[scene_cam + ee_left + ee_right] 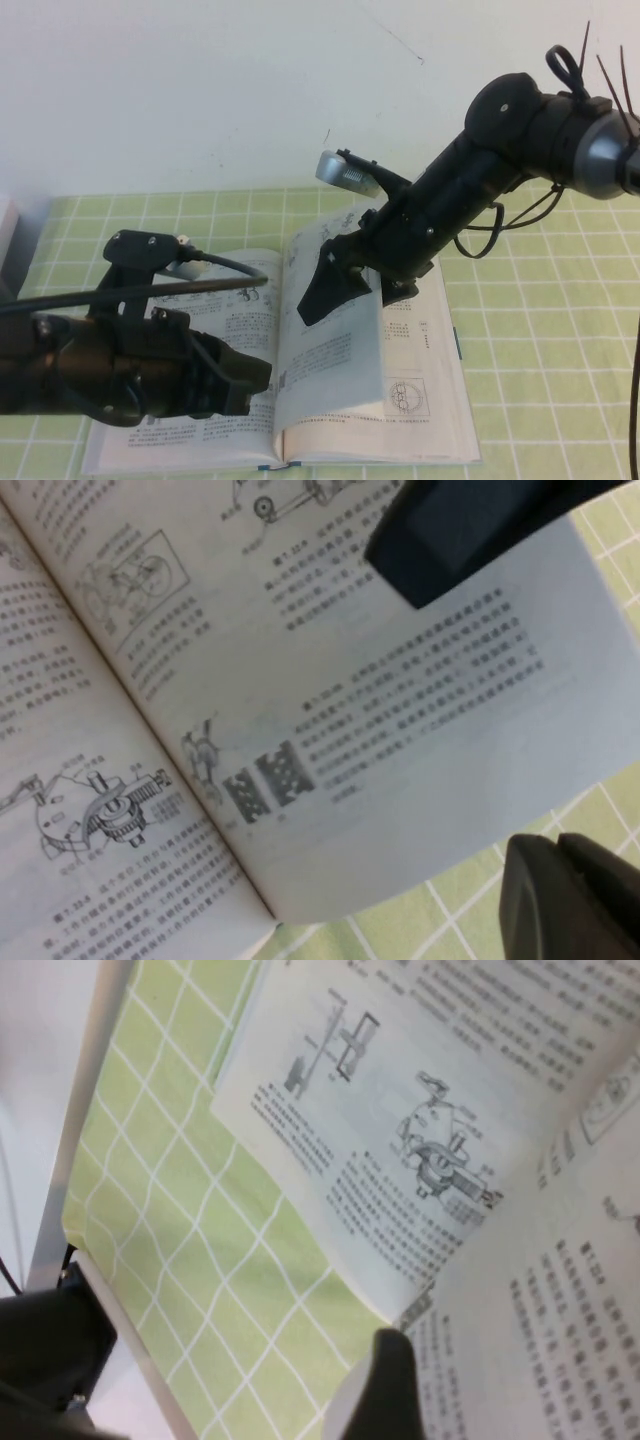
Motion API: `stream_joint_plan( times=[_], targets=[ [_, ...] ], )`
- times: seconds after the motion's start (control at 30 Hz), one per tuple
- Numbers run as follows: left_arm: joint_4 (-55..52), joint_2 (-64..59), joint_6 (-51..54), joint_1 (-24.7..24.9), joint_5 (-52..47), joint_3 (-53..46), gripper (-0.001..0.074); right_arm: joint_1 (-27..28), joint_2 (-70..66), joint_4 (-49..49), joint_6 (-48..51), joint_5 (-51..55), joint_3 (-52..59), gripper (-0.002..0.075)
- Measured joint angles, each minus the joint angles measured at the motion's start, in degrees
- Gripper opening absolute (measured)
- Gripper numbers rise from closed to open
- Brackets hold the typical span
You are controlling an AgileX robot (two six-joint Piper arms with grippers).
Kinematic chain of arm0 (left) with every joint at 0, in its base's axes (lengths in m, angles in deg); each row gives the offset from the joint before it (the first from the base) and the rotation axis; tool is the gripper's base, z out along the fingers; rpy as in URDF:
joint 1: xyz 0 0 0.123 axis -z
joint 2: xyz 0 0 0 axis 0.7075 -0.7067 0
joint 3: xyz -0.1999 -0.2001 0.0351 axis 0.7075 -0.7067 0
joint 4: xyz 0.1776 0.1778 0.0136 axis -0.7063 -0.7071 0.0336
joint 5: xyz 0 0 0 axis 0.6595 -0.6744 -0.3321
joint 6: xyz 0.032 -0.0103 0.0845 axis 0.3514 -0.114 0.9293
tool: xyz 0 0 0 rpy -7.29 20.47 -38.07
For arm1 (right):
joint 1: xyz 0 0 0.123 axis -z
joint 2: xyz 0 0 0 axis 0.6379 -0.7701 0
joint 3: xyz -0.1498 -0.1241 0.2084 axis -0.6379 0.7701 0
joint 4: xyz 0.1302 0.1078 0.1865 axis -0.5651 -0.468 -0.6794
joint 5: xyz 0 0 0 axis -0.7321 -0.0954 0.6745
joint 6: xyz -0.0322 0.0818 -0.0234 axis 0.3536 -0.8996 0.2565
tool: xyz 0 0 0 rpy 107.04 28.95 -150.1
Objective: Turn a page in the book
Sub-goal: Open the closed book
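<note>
One lifted page [335,360] beneath right end effector [345,285]; left end effector [240,375] beside.

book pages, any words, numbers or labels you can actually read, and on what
Lifted white paper page: dense small print and machine drawings, too blurred to read.
Large open white-paged book: text blocks and figure captions, too small to read.
Left gripper, low over the left-hand page: no label visible.
Right gripper, at the lifted page: no label visible.

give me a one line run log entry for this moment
stage: page-turn midway | right gripper: over book centre, lifting page | page: raised, curved | left gripper: over left half, apart | mat: green grid
</note>
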Motion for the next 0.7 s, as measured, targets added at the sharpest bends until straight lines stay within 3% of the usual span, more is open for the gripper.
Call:
stream_joint_plan(
  times=[0.23,0.53,0.7],
  targets=[
    [-0.27,0.00,0.44,2.94,-0.74,-0.88,-0.0004,-0.74,0.00,-1.56,-0.26,-3.88,0.00,0.0559],
    [-2.73,-0.22,0.82,23.20,18.02,-6.16,-0.0004,-0.74,0.00,-1.75,-0.30,-4.70,0.00,0.0559],
    [-2.61,-3.80,0.82,29.21,25.04,-6.93,-0.0004,-0.74,0.00,-2.01,-0.30,-4.70,0.00,0.0559]
  ],
)
